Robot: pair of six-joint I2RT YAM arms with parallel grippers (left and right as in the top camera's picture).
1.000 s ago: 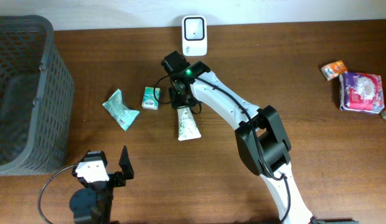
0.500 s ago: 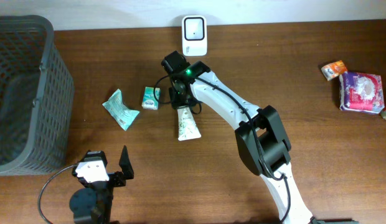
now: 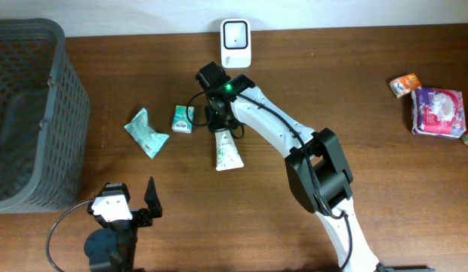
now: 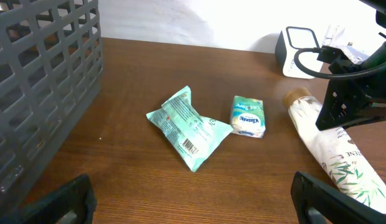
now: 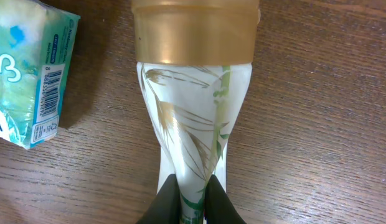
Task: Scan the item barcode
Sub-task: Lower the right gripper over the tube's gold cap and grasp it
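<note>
The right claw [image 5: 192, 198], almost closed, pinches the soft white tube with a gold cap [image 5: 194, 124]. The smooth tube may slip out when lifted.

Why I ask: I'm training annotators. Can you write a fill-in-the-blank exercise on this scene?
The right gripper is shut on the tube, whose cap is ____ in colour.
The left gripper stands ____, holding nothing.
The tissue pack lies between the teal pouch and the ____.
Missing words: gold; open; tube.
</note>
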